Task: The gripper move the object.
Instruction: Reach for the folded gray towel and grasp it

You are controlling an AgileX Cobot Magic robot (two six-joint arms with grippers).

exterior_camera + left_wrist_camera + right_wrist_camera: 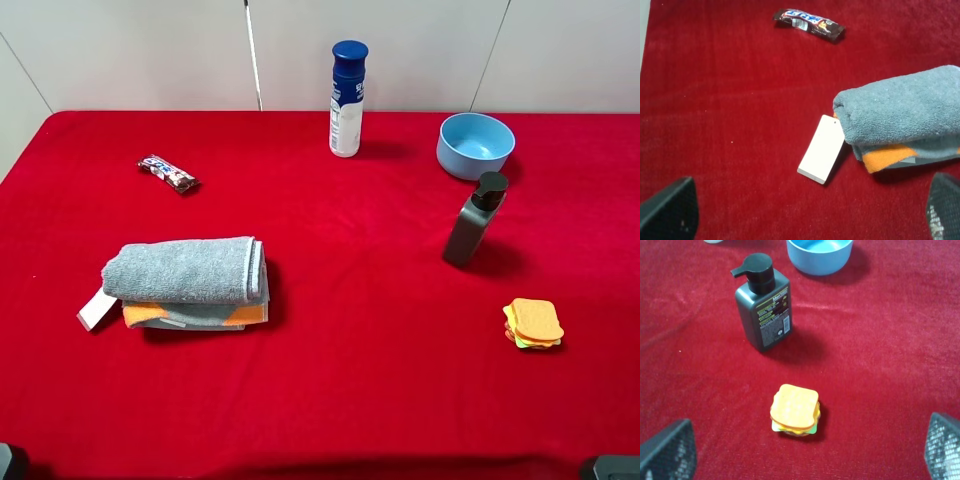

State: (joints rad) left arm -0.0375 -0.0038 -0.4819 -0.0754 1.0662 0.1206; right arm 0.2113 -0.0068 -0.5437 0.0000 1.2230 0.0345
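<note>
Red cloth (380,380), folded terry towel (185,270)

The worktop (350,380) is covered in red cloth. A candy bar (168,173) in a dark wrapper lies flat at the far left. A white bottle (346,98) with a blue cap stands upright near the far edge, at centre. A blue bowl (475,145) sits to its right, opening upward. A dark pump bottle (474,220) stands upright just in front of the bowl. An orange, yellow and green toy sandwich (532,324) lies nearer, at right, apart from the pump bottle.
</note>
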